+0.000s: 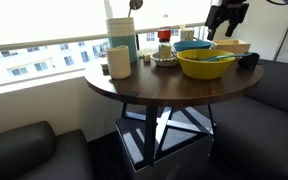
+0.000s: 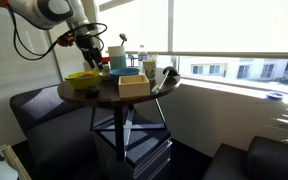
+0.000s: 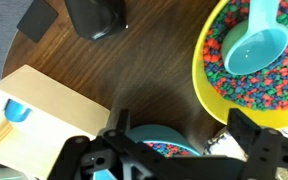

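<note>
My gripper (image 3: 182, 130) is open and empty, its two black fingers (image 3: 246, 125) spread wide in the wrist view. Below it, to one side, sits a teal bowl (image 3: 159, 135) of coloured beads. Next to that stands a yellow bowl (image 3: 199, 70) of the same beads, with a teal scoop (image 3: 256, 45) lying in it. In both exterior views the gripper (image 1: 224, 22) (image 2: 91, 50) hangs well above the round dark table (image 1: 154, 85), to one side of the teal bowl (image 1: 193, 46) and behind the yellow bowl (image 1: 206, 66).
A light wooden box (image 3: 44, 110) (image 2: 134, 86) stands beside the teal bowl. Two black objects (image 3: 96, 15) lie near the table edge. Tall stacked cups (image 1: 121, 45) and small dishes crowd the window side. Dark sofa seats surround the table.
</note>
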